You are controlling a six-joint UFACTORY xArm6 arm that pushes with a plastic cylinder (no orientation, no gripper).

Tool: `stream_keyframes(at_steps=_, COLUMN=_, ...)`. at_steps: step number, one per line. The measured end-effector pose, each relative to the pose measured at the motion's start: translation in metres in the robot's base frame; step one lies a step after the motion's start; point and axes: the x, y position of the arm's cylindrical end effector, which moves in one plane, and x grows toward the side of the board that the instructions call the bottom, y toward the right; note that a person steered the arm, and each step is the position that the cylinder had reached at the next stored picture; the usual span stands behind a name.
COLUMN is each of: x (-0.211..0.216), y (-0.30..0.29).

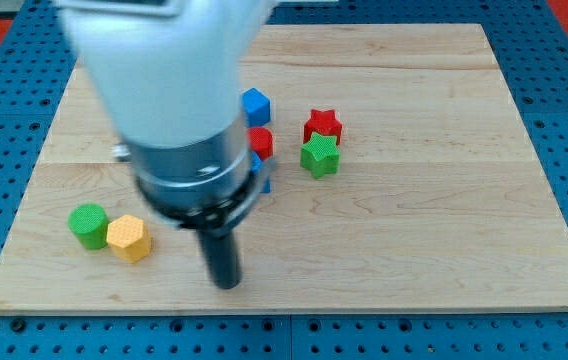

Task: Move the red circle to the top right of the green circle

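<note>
The red circle [261, 142] sits near the board's middle, half hidden behind my arm. The green circle [89, 225] lies at the view's lower left, touching a yellow hexagon [129, 239] on its right. My tip [227, 284] rests on the board near the view's bottom, right of the yellow hexagon and well below the red circle.
A blue block [255, 104] lies just above the red circle, and another blue block [264, 176] peeks out just below it. A red star [323, 125] and a green star [319, 156] touch each other right of them. The wooden board [444, 230] sits on a blue pegboard.
</note>
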Motion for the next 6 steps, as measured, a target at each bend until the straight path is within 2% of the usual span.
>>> stream_keyframes(at_steps=1, x=-0.027, y=0.048)
stream_keyframes(at_steps=2, x=-0.069, y=0.065)
stream_keyframes(at_steps=4, x=-0.146, y=0.03)
stream_keyframes(at_steps=6, x=-0.161, y=0.03)
